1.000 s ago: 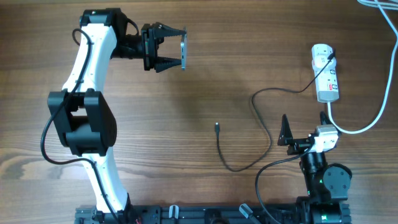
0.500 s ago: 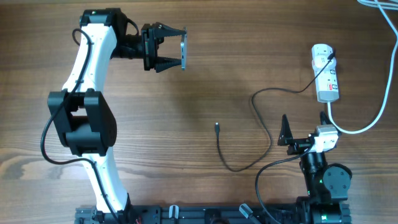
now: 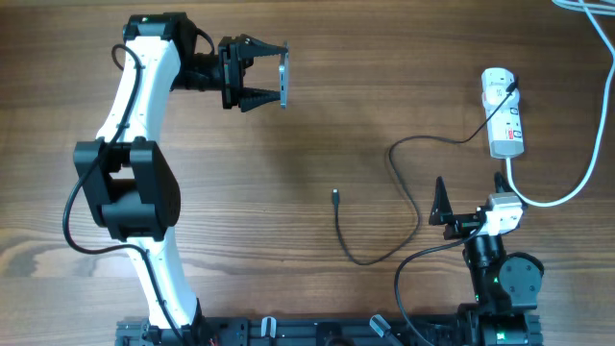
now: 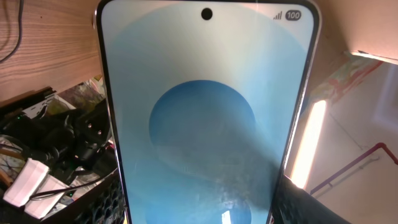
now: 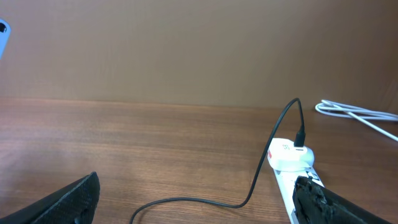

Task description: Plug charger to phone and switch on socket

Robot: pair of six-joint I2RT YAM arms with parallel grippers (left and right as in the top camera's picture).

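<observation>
My left gripper [image 3: 261,75] is shut on the phone [image 3: 285,80] and holds it on edge above the table at the upper left. In the left wrist view the phone's turquoise screen [image 4: 208,112] fills the frame between my fingers. The charger's thin black cable [image 3: 408,207] loops over the table, its small black plug [image 3: 334,196] lying free near the middle. Its other end is plugged into the white socket strip [image 3: 503,113] at the right, which also shows in the right wrist view [image 5: 292,158]. My right gripper [image 3: 468,204] is open and empty, near the table's front right.
The strip's thick white cord [image 3: 586,173] curves off to the right edge and back corner. The black cable [image 5: 261,180] crosses the wood between my right fingers. Bare wooden table lies between the two arms.
</observation>
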